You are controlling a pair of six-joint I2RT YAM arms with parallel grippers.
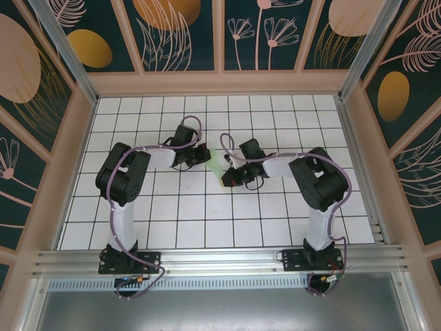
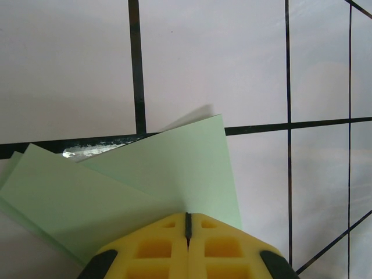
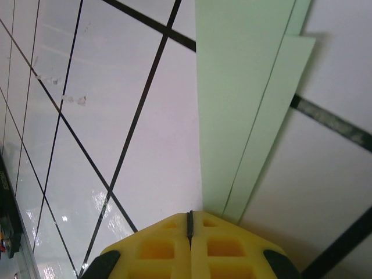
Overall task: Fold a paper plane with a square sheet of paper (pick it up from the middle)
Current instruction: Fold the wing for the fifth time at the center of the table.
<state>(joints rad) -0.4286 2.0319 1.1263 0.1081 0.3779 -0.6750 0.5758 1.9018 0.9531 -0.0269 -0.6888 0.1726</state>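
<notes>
I see the big white table point(image 1: 275, 227) with its black grid lines. My left arm point(image 1: 122, 181) and right arm point(image 1: 318, 181) both reach in to the middle. The green paper point(image 1: 218, 167) sits between them, already folded into a long thin strip. It runs from far to near, and it looks lifted off the tiles.

The left gripper point(image 1: 202, 154) is at its far left side, and the right gripper point(image 1: 231, 177) is at its near right side. Both are just as close. Each one's yellow fingers are pinched tight together, and I think the paper's edge is nipped in them. The paper stretches away ahead of each tip.
</notes>
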